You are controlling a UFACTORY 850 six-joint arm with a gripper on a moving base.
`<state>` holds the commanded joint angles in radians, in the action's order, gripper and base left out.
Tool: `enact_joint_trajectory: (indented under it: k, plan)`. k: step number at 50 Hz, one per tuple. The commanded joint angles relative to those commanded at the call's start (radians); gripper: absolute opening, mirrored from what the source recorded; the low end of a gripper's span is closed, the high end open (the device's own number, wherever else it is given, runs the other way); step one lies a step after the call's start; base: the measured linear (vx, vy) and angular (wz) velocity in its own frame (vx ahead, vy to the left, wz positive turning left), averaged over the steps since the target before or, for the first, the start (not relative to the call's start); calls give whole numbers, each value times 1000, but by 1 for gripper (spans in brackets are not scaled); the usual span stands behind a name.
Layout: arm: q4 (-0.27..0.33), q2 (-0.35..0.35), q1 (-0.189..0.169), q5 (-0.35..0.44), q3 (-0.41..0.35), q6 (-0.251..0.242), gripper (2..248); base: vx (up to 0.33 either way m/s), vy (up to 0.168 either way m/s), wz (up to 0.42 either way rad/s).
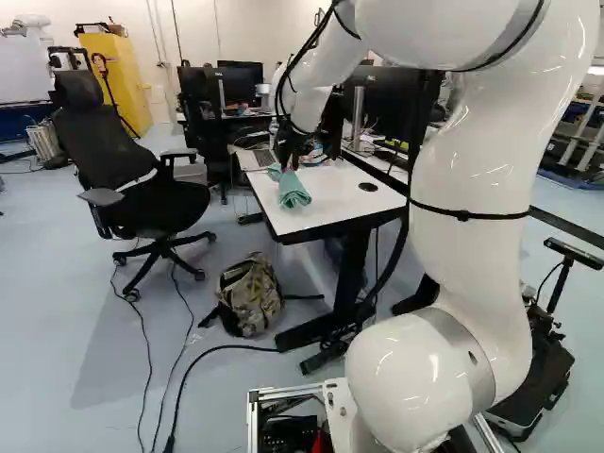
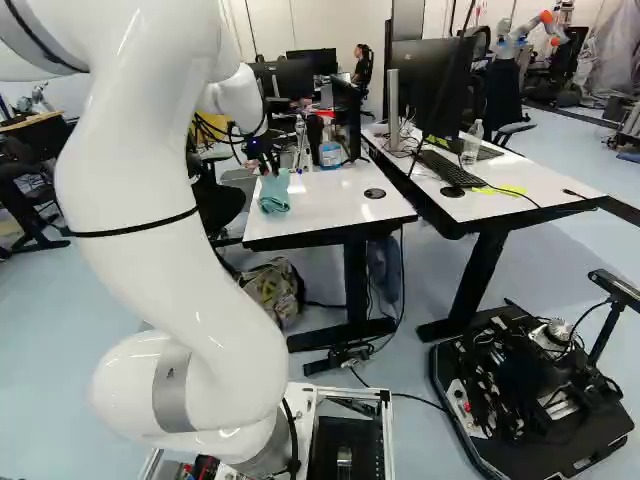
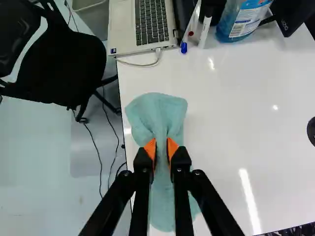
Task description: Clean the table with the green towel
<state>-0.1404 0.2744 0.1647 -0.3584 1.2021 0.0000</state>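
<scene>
In the left base view my gripper (image 1: 289,162) is above the table's near left part, directly over the green towel (image 1: 293,192). The wrist view shows the gripper (image 3: 161,149) with its orange pads a little apart, a raised fold of the green towel (image 3: 158,110) in the narrow gap between them. I take the fingers as closed, squeezing it. The towel hangs bunched from the gripper over the white table (image 3: 236,123) along its edge on the chair side, narrow at the fingers and spreading out ahead of and beneath them. The fingers hide part of it.
Ahead of the towel are a laptop (image 3: 147,24) with its cable, markers (image 3: 205,32) and a blue bottle (image 3: 243,19). A black chair (image 1: 142,193) stands beside the table, and a backpack (image 1: 250,294) lies on the floor. Another desk (image 2: 500,190) with monitors adjoins.
</scene>
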Motion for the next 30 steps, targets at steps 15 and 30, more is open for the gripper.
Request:
enact_joint_trajectory:
  k: [15, 30]
  plan:
    - [0, 0, 0, 0, 0, 0, 161, 0, 0, 0]
    - [0, 0, 0, 0, 0, 0, 247, 0, 0, 0]
